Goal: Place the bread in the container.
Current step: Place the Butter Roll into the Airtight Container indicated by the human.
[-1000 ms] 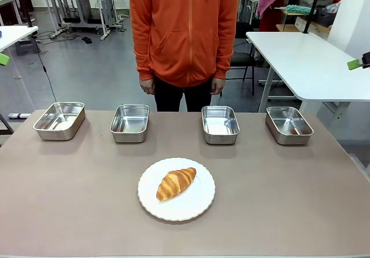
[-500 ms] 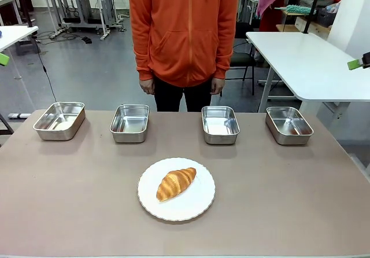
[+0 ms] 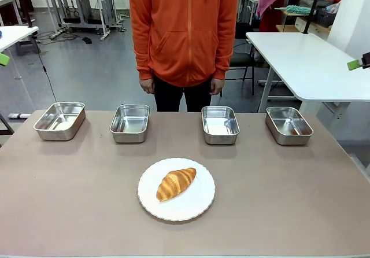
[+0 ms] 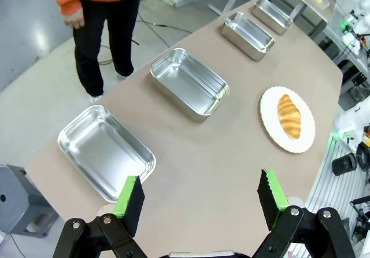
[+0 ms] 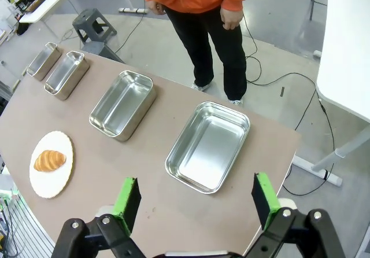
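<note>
- Bread (image 3: pixel 176 183): on white plate (image 3: pixel 199 207), middle of bench (image 3: pixel 289 206), toward near edge.
- Containers, row along far edge:
  - first container (image 3: pixel 55 135), far-left corner
  - second container (image 3: pixel 128 138)
  - third container (image 3: pixel 220 140)
  - fourth container (image 3: pixel 289 140), toward far-right corner
- Person (image 3: pixel 185 32): standing behind far edge, arms down.
- Left jaws: wide apart, holding nothing, above left end.
- Right jaws: wide apart, holding nothing, above right end.

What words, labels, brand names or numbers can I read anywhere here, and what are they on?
None: there is no readable text in these views.
The croissant, the white plate, the steel trays and the person's orange hoodie are all plain.
Any print on the gear in the room behind is too small or blurred to read.
</note>
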`<state>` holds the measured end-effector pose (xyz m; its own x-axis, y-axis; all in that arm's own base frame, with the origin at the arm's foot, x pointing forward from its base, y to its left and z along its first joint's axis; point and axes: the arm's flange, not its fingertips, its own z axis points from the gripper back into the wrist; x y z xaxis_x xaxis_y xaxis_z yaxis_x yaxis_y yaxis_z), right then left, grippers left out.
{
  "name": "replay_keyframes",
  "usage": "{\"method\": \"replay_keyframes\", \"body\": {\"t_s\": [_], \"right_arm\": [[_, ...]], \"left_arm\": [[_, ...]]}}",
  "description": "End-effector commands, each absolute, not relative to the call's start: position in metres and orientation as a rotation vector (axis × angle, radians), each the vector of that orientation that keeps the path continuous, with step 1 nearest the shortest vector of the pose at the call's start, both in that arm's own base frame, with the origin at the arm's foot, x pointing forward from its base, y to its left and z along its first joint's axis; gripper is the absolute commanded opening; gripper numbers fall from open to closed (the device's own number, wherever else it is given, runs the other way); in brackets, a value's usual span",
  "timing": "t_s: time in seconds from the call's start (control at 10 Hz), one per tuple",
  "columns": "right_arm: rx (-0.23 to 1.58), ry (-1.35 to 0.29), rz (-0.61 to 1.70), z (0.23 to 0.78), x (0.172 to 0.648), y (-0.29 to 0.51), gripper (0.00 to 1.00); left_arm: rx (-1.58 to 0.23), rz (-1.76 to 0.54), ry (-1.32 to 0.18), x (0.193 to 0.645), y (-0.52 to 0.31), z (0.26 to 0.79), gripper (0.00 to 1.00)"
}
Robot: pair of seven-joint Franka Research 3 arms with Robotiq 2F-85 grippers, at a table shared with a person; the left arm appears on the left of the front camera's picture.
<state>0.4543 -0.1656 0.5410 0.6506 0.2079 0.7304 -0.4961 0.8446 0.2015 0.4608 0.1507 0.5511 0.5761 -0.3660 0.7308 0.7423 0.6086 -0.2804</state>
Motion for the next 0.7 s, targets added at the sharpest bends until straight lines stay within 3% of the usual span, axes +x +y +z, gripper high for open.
{"method": "replay_keyframes", "body": {"t_s": [0.0,0.6], "right_arm": [[0.416,-0.770,0.414,0.5409,0.4548,-0.1655,1.00],[0.416,-0.770,0.414,0.5409,0.4548,-0.1655,1.00]], "left_arm": [[-0.628,-0.695,-0.692,0.4602,0.1515,0.5529,1.00],[-0.628,-0.695,-0.692,0.4602,0.1515,0.5529,1.00]]}}
